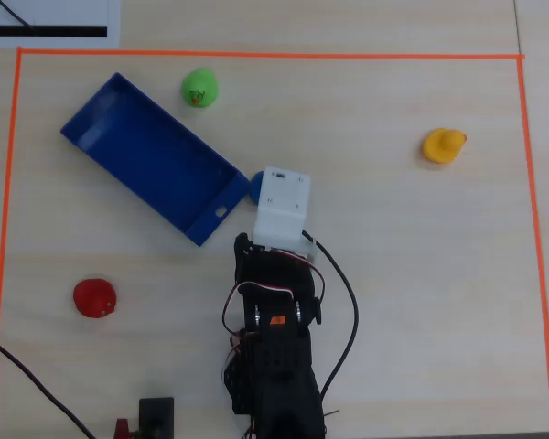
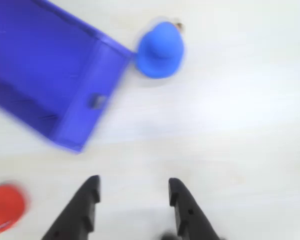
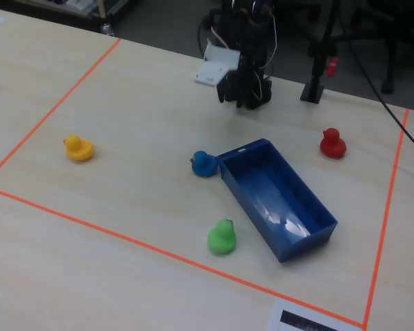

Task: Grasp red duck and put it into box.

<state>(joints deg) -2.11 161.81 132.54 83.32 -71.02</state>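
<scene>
The red duck [image 1: 95, 298] sits on the table, left of the arm in the overhead view. It shows blurred at the lower left of the wrist view [image 2: 5, 207] and at the right of the fixed view [image 3: 332, 143]. The blue box [image 1: 146, 155] lies at an angle, empty, with a small hole in its near short wall [image 2: 96, 101]; it also shows in the fixed view [image 3: 276, 193]. My gripper [image 2: 134, 182] is open and empty above bare table, to the right of the red duck in the wrist view and short of the box. In the overhead view the white camera mount [image 1: 282, 206] hides the jaws.
A blue duck [image 1: 255, 186] [image 2: 160, 50] [image 3: 204, 164] sits against the box's near corner. A green duck [image 1: 199, 88] [image 3: 222, 237] sits beside the box's far side. A yellow duck [image 1: 442, 144] [image 3: 78, 148] stands apart. Orange tape [image 1: 256, 55] borders the work area. Cables trail from the arm base.
</scene>
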